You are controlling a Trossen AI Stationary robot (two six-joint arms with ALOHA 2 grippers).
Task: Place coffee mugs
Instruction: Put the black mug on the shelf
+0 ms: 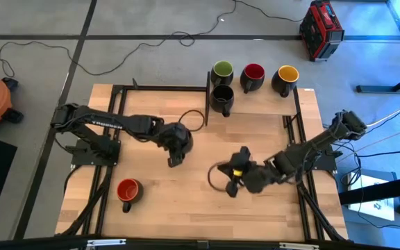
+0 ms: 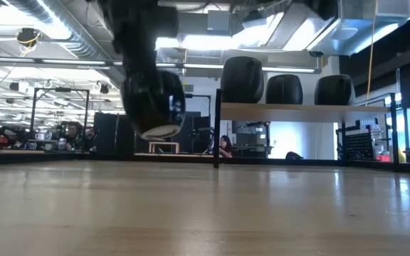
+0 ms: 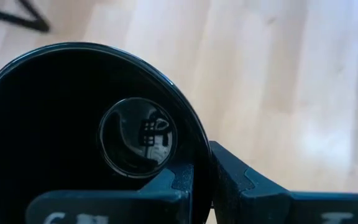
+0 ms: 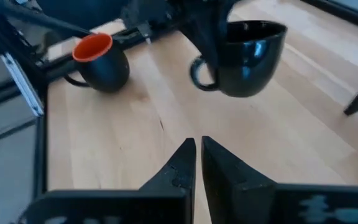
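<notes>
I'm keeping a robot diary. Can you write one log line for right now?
left tool: shut on black mug, lifted | right tool: shut, empty | red mug: on table | shelf: four mugs

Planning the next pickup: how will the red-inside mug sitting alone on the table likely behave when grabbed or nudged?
The red-inside mug looks rigid and glazed, so probably slippery. It stands upright, so a nudge would likely slide it on the wooden table rather than tip it. Its handle offers another hold.

Low view: upper arm links are running off the top edge above the lifted black mug (image 2: pixel 153 99), whose handle is pointing toward the camera. Left wrist view: the mug's rim (image 3: pixel 73 50) is being cropped at left. High view: left gripper (image 1: pixel 176 158) is covering this mug
</notes>
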